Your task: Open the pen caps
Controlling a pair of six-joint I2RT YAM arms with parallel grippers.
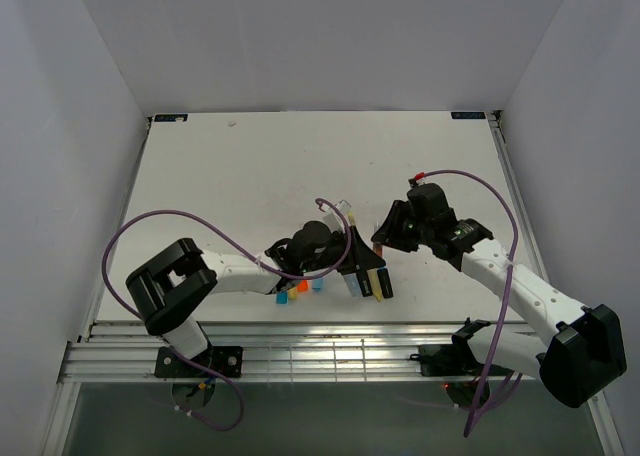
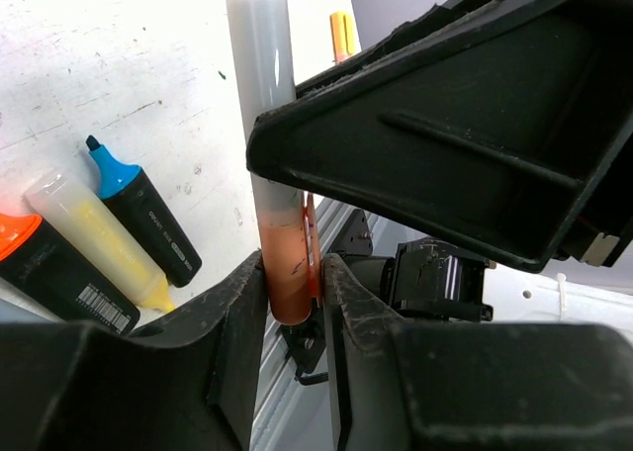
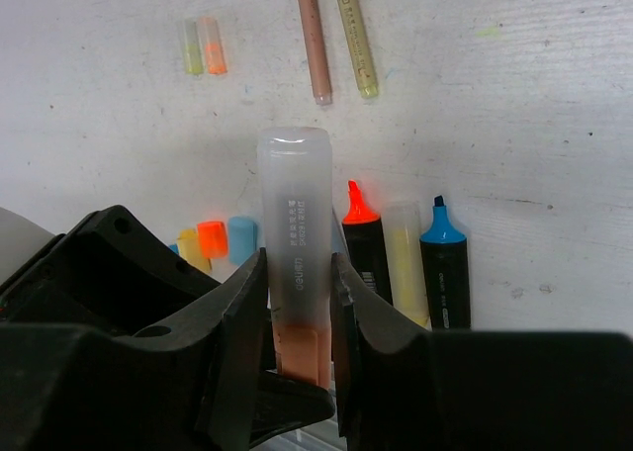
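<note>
Pen caps [image 3: 211,239] (orange, blue, yellow): short, stubby

Three stubby loose caps lie side by side in a tight row: yellow cap [image 3: 188,253], orange cap [image 3: 211,238] and light blue cap [image 3: 242,238]. A darker blue cap [image 1: 280,298] sits at the yellow end of the row. Well apart from these, two tiny pale caps lie parallel and just beside each other: greenish one [image 3: 192,45] and orange-tinted one [image 3: 210,44]. One translucent orange clip cap [image 2: 287,273] appears seated on a frosted barrel [image 3: 294,224], clamped in the left gripper [image 2: 294,293].
</note>
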